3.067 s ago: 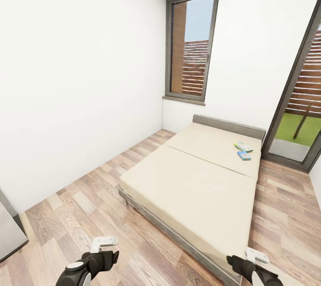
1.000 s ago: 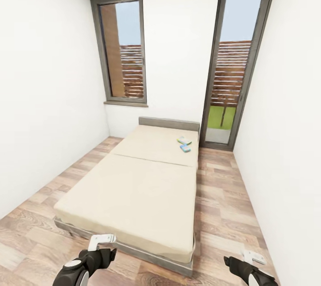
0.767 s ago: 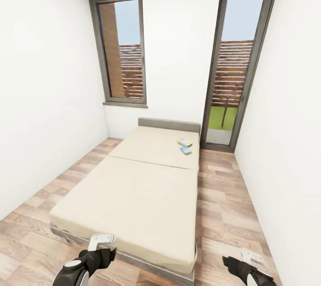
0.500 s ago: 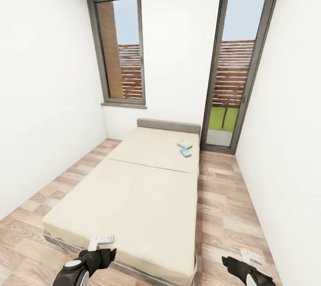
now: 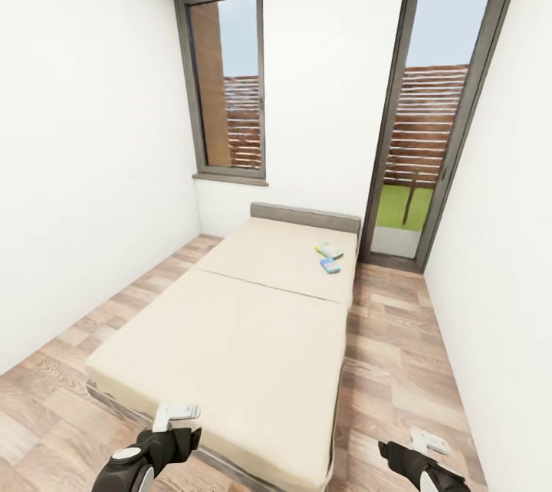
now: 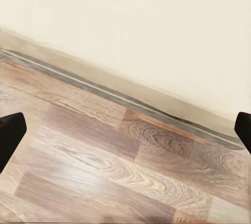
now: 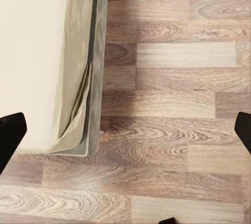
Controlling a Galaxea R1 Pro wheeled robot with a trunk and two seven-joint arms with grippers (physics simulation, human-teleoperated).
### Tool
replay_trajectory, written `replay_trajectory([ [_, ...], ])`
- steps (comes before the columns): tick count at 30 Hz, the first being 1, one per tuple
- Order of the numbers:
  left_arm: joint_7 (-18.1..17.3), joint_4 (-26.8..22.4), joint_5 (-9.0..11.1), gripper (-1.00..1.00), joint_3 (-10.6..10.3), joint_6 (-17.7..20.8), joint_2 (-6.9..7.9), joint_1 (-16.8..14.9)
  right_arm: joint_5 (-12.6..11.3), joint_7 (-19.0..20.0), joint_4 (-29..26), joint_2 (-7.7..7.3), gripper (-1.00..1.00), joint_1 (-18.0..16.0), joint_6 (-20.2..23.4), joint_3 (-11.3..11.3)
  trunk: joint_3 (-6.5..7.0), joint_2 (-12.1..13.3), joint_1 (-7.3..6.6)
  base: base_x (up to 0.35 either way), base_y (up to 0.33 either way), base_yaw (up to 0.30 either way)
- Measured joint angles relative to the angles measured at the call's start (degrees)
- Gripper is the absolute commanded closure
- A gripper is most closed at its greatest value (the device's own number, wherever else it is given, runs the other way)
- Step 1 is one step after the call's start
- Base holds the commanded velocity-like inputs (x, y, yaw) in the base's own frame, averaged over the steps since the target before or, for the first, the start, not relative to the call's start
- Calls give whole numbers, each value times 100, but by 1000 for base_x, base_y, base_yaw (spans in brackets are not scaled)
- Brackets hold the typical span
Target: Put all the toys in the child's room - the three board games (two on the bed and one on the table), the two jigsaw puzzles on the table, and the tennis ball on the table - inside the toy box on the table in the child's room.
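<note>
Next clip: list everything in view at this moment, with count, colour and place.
bed: 1, cream mattress, grey headboard, centre of room
board games: 2, one pale, one blue, on the bed near the headboard, right side
window: 1, grey frame, far wall left
glass door: 1, grey frame, far wall right
floor: wood planks, around the bed
walls: white
left end effector: 1, black fingers, open, by the bed's foot
right end effector: 1, black fingers, open, over the floor

White walls [image 5: 92,170] enclose a wood-plank floor [image 5: 391,369], with a tall window [image 5: 230,86] and glass door [image 5: 437,109] opposite.
</note>
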Motion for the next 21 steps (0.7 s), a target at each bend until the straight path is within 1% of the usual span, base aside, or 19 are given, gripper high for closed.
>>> replay_trajectory([
  [6, -7, -1, 1, -100, -1, -2, 0, 1, 1, 0, 2, 9, -100, 0, 2, 6, -25, 1, 0, 1, -81, 262],
  [21, -4, -1, 1, -100, -9, -16, -8, 2, -3, -8, 2, 11, -100, 0, 7, 15, -103, 1, 0, 0, -7, 247],
])
